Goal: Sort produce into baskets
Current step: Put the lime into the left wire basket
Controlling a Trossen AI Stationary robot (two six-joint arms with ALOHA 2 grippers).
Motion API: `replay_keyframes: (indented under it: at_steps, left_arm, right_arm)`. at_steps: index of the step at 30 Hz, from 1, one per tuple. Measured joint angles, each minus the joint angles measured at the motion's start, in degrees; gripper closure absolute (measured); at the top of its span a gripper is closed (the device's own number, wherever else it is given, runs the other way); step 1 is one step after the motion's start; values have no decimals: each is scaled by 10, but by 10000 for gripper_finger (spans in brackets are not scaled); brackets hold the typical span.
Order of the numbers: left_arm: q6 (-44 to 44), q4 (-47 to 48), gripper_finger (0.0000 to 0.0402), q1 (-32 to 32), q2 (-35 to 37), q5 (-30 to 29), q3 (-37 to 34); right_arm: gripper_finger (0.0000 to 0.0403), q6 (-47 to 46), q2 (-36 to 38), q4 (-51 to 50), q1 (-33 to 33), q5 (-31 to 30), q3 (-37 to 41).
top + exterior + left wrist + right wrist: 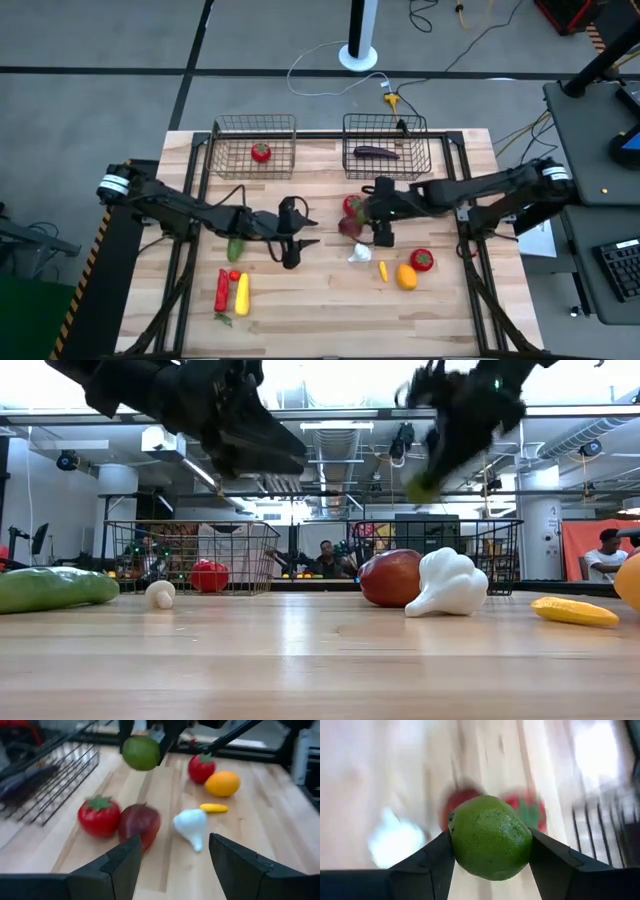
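- Right hand (490,852) is clamped on a round green fruit, a lime (490,837) by the look of it, one finger on each side of it.
- The low view shows the lime held well above the bench (320,300), clear of the pieces below.
- Under and just beside it lie a tomato (99,815) and a dark-red apple (140,822), touching each other, with a white garlic (192,826) near them.
- Farther toward my right side: a small yellow piece (213,808), an orange (222,783) and a second tomato (201,767).
- Left hand (172,862) hangs over mid-bench with its fingers apart and nothing between them; it is moving.
- By my left arm: a green cucumber (55,588), a tiny mushroom (160,594), and a red pepper (221,290) beside a long yellow piece (242,292).
- The left basket (255,125) holds one tomato; the right basket (385,122) holds a purple eggplant (376,152).
- Step in hand, as I judge it: carrying the lime to a basket. Most of the produce is not yet sorted.
- The next move calls for a choice of basket. The tomato basket seems the fruit side, though that is a guess from one piece each.
- It also calls for height enough to clear the wire rim, then a release low inside so the lime does not roll or bounce out.
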State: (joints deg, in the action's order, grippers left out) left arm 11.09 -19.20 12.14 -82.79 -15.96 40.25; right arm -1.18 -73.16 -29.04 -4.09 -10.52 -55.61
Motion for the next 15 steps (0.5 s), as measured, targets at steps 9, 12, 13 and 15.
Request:
replay_keyframes:
  at_steps: [9, 12, 13, 15]
  left_arm:
    - [-17, -81, 187, 22, 7, 50, 0]
    - [9, -69, 187, 20, 10, 45, 0]
    - [13, -69, 187, 20, 10, 44, 0]
    - [15, -73, 187, 19, 10, 36, 0]
  right_arm:
    - [194, 135, -29, 392, -83, -52, 75]
    - [193, 190, -65, 446, -105, -142, 75]
    - [193, 209, -79, 464, -113, -175, 74]
    - [193, 245, -107, 497, -124, -226, 72]
